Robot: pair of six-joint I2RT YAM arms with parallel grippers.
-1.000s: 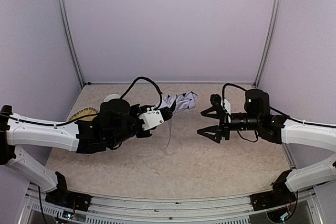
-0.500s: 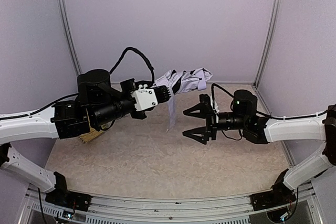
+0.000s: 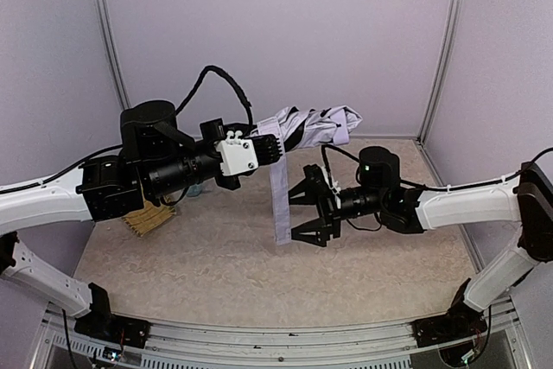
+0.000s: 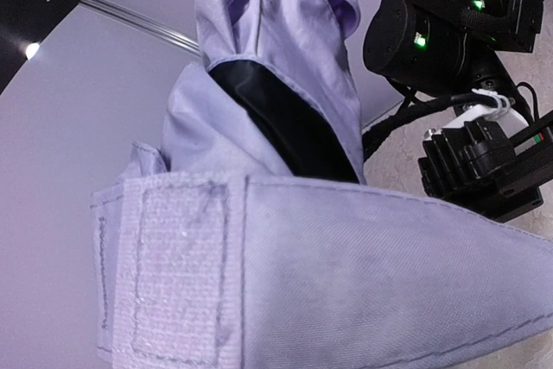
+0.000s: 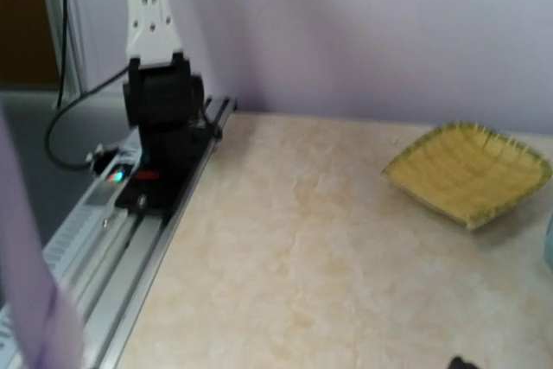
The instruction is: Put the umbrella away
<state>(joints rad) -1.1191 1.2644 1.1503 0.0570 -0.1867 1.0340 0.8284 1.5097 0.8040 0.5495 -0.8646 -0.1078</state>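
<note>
The umbrella (image 3: 313, 127) is a folded bundle of pale lavender fabric with black lining, held in the air above the middle of the table. My left gripper (image 3: 270, 149) is shut on its near end. Its closing strap (image 3: 280, 205) hangs straight down from the bundle. In the left wrist view the fabric (image 4: 276, 84) and the strap's fastening patch (image 4: 177, 274) fill the frame and hide my fingers. My right gripper (image 3: 299, 216) is open and empty, its jaws spread just right of the hanging strap. The strap shows as a blurred lavender band (image 5: 30, 287) in the right wrist view.
A yellow woven basket (image 3: 149, 219) lies on the table at the left, partly under the left arm; it also shows in the right wrist view (image 5: 471, 170). The left arm's base (image 5: 162, 140) and the front rail (image 5: 112, 239) lie along the table's near edge.
My left arm has lifted the umbrella higher, and the strap now hangs lower. My right gripper has moved left, close to the strap, staying open.
</note>
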